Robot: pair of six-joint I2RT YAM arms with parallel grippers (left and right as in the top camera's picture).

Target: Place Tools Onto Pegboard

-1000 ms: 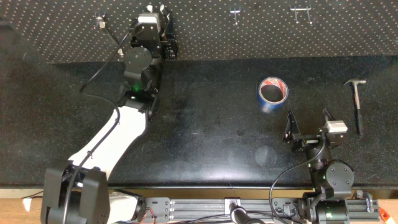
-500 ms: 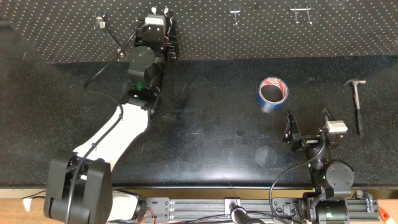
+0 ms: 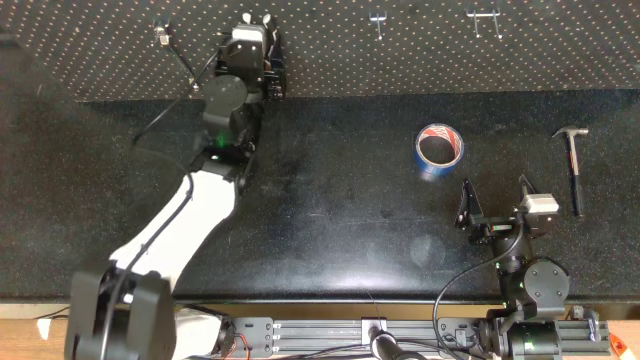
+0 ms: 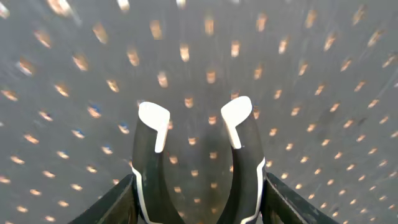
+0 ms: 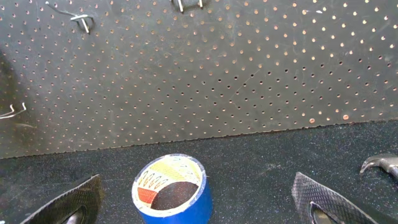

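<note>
A blue tape roll lies flat on the black table, right of centre. A hammer lies near the right edge, head toward the pegboard. My left gripper is up against the pegboard at its upper left. Its white-padded fingers stand open right in front of the holes with nothing between them. My right gripper rests open near the table's front right. It faces the tape roll, and the hammer head shows off to one side.
Metal hooks hang on the pegboard: one at the upper left, one at the centre and a double one to the right. The black table between the arms is bare.
The left gripper has edged slightly down and right against the pegboard. The right arm, tape and hammer have not moved.
</note>
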